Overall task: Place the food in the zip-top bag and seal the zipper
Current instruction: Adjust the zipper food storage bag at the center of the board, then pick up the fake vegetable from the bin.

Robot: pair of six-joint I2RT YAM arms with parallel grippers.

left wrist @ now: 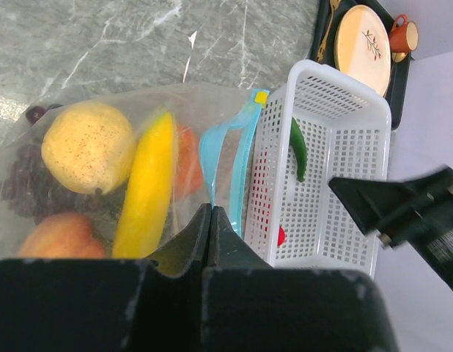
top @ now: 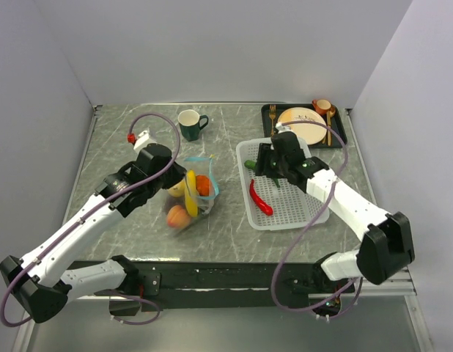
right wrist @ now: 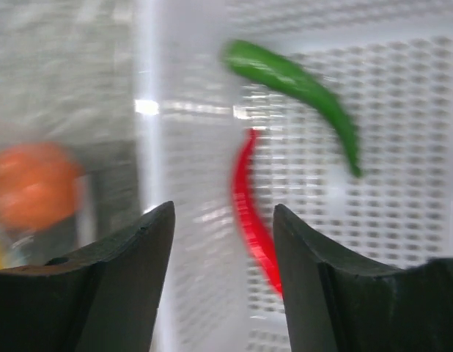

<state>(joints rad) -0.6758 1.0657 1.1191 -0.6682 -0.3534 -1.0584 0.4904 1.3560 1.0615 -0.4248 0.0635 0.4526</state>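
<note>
Left gripper (left wrist: 212, 220) is clenched on the clear edge of the zip-top bag (left wrist: 212, 106), just beside its teal zipper (left wrist: 237, 147), which gapes apart. Inside lie the lemon (left wrist: 87, 147), banana (left wrist: 146, 183), orange (left wrist: 184, 161), peach (left wrist: 58, 238) and grape bunch (left wrist: 21, 183). Right gripper (right wrist: 223, 213), jaws parted and empty, hangs over the white mesh basket (left wrist: 344, 110) beside the bag, where the red chili (right wrist: 248, 205) and green pepper (right wrist: 300, 81) lie.

Clear glossy plastic bag (left wrist: 197, 106) — white perforated plastic basket (left wrist: 336, 183) — veined marble-look tabletop (top: 226, 227)
</note>
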